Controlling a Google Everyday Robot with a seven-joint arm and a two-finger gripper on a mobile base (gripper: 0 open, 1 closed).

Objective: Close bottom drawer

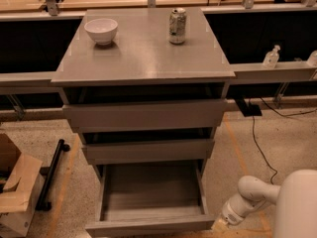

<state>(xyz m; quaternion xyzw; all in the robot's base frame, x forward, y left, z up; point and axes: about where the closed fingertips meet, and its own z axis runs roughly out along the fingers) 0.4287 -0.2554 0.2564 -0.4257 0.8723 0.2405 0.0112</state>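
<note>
The bottom drawer point(148, 225) of the grey-brown cabinet is pulled far out toward me. Its flat front is near the lower edge of the view and its box interior point(151, 190) shows nothing inside. The middle drawer point(148, 150) and the top drawer point(146, 114) above it each stick out a little. My white arm point(250, 192) reaches in from the lower right. My gripper point(221, 223) is low, just right of the bottom drawer's front right corner, and just above the lower edge of the view.
On the cabinet top point(143, 53) stand a white bowl point(101, 30) and a drinks can point(177, 26). A cardboard box point(15, 192) and a black bar point(52, 172) lie on the floor at left. A cable point(257, 143) runs along the floor at right.
</note>
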